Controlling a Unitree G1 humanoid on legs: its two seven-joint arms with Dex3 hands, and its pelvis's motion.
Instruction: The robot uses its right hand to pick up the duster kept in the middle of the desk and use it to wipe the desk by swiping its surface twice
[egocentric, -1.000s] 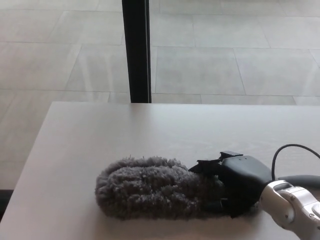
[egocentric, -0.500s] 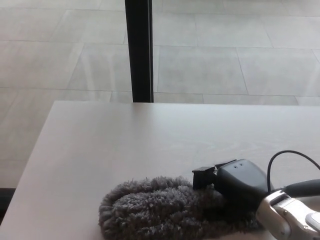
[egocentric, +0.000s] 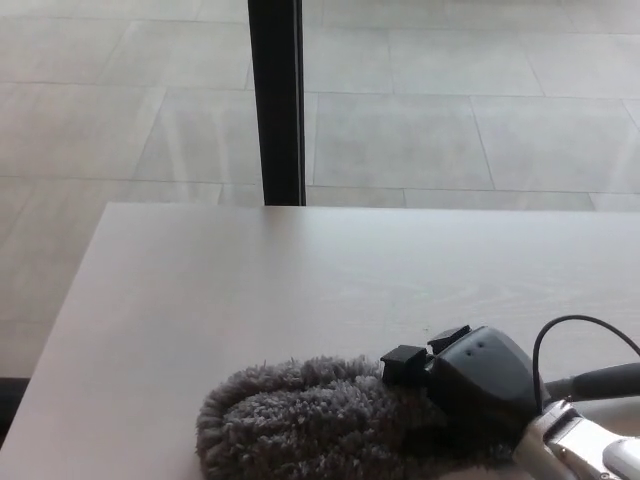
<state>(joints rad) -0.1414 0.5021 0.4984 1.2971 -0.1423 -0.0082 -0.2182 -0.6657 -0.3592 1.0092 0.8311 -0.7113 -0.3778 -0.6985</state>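
The robot's right hand (egocentric: 478, 385), black and rounded, sat at the lower right of the table (egocentric: 250, 290), its fingers closed on the right end of the duster (egocentric: 310, 420). The duster lay flat on the table near the front edge, its long axis running left to right, the free rounded end pointing toward the robot's left. It was a thick, shaggy grey mop head of soft looped fibres. A black cable (egocentric: 575, 325) arched behind the hand. Beyond the table stood a dark vertical post (egocentric: 275, 100) against pale floor tiles (egocentric: 450, 130).
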